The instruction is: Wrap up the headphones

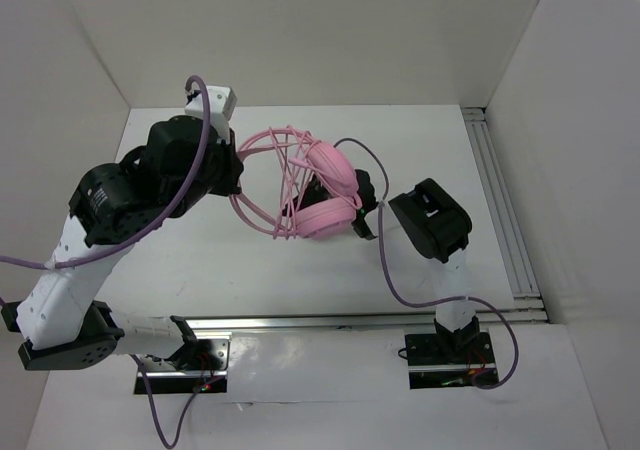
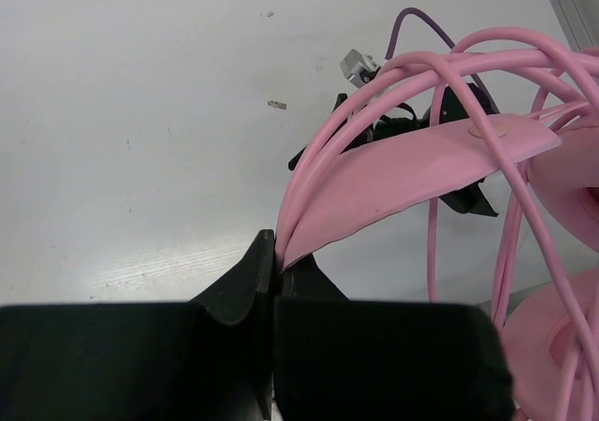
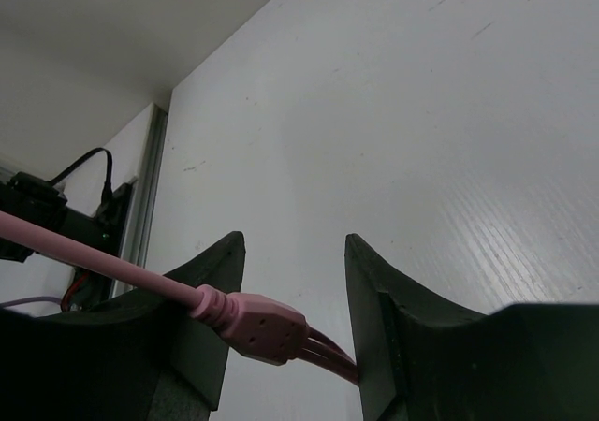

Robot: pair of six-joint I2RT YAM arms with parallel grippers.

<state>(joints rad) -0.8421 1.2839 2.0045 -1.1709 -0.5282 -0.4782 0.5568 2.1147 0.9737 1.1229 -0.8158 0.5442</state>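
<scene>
Mid-wrap, the left gripper clamped the headphones by the headband. The right gripper gaped around the cord; closing on it seemed next.

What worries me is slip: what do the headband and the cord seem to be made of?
The headband looks like smooth, matte pink plastic, perhaps rubber-coated: a flat, evenly coloured strip with a soft sheen. The cord looks like a round pink rubbery sheath, faintly glossy, bending freely into loops. Neither can be told for sure.
</scene>
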